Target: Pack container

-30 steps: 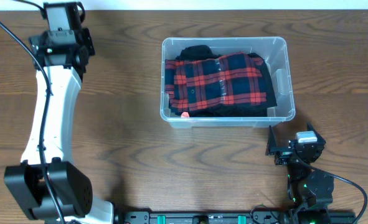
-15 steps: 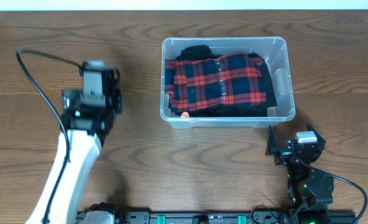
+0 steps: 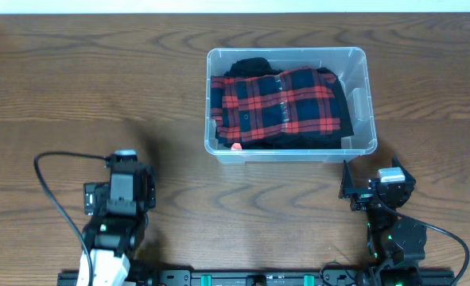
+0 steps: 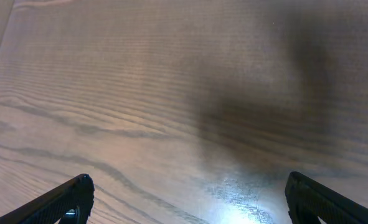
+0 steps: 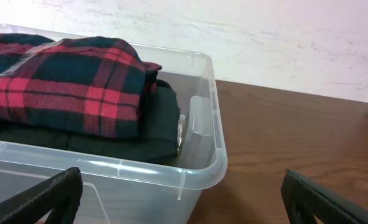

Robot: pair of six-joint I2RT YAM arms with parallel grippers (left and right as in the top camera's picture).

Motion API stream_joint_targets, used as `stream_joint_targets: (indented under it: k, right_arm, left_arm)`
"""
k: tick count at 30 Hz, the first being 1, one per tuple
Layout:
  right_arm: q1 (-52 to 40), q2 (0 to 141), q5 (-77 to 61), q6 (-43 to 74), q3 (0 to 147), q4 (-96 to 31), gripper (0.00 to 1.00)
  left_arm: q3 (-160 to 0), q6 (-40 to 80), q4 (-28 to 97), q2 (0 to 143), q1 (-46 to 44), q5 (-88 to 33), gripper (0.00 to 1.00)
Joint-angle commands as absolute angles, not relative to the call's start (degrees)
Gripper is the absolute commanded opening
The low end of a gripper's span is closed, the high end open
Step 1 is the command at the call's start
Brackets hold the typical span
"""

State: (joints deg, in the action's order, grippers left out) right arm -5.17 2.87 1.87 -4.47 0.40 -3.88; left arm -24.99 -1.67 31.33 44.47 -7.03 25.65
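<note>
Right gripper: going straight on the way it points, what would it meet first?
Most likely the near wall of the container, which the open right gripper faces; the gap between them is hard to judge.

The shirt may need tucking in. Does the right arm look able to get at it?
Probably yes: the shirt lies on top in the lidless container, just ahead of the right arm, whose jaws stand open; only the container's near wall lies between.

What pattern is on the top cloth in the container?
Red and dark-blue plaid; the cloth shows best overhead.
</note>
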Motion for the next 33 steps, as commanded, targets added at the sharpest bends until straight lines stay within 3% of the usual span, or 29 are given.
stream_joint_targets:
  k: [1, 14, 33]
  right_arm:
    - [-5.65, 2.52, 1.65, -5.23, 0.3, -4.12, 0.99]
    - [-5.65, 2.52, 1.65, -5.21, 0.3, -4.12, 0.99]
    - [-5.65, 2.52, 1.65, -5.23, 0.3, -4.12, 0.99]
  left_arm:
    - [-21.98, -1.19, 28.36, 39.83, -7.2, 24.16, 0.98]
    - [-9.82, -1.19, 3.92, 26.04, -7.2, 9.52, 0.98]
    - [-2.94, -1.17, 2.92, 16.27, -4.29, 5.43, 0.98]
